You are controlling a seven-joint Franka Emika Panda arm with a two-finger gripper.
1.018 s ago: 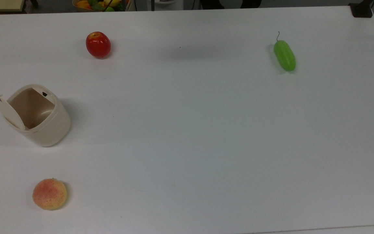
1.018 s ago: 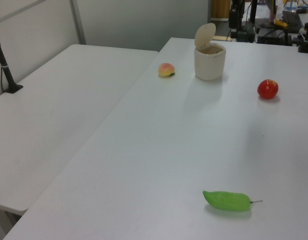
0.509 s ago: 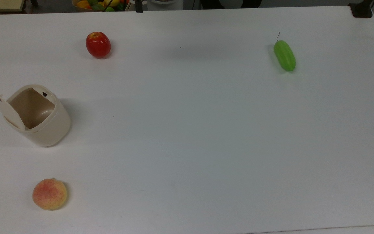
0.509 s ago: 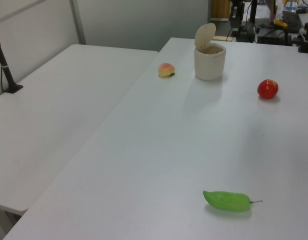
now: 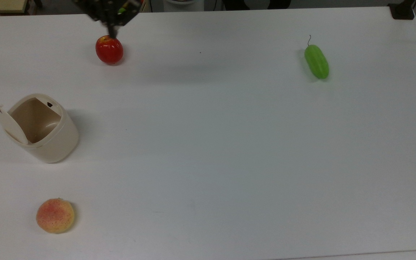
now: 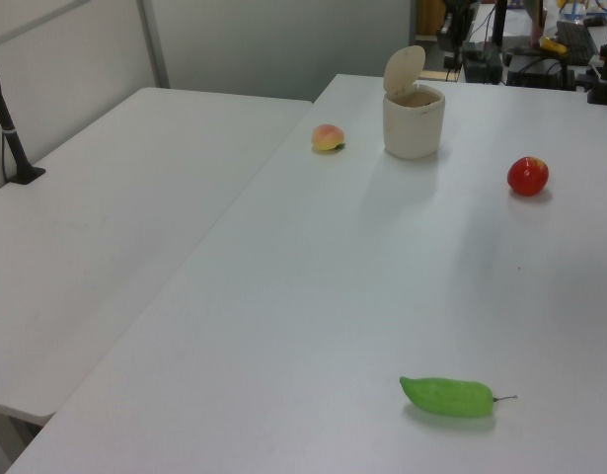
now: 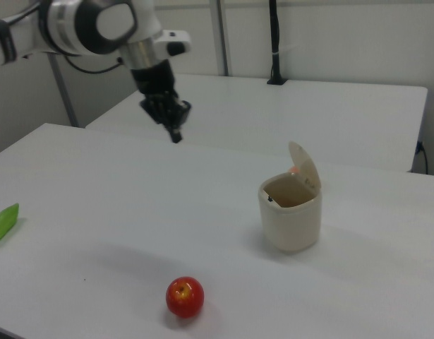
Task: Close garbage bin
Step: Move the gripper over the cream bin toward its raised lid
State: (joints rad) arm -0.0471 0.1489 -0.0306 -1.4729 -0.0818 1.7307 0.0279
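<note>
The garbage bin (image 5: 49, 141) is a cream-beige tub at the top view's left, with a brownish inside. Its lid (image 5: 7, 122) stands open, tilted up on the side away from the table's middle, and a small black button (image 5: 50, 104) sits on the rim. The left view has the garbage bin (image 6: 414, 123) at the far end of the table, and the right view has the garbage bin (image 7: 291, 215) right of centre. My gripper (image 5: 112, 33) hangs shut and holding nothing above the table's far edge, over the red apple. In the right view the gripper (image 7: 176, 134) is high and well left of the bin.
A red apple (image 5: 109, 50) lies beyond the bin, just under the gripper in the top view. A peach (image 5: 55, 215) sits near the front left corner. A green cucumber (image 5: 316, 61) lies far right. The white table (image 5: 208, 144) is bare between them.
The arm has come in over the table's far edge in the top view, and its tip now hangs over the apple. The bin and the fruits have not moved.
</note>
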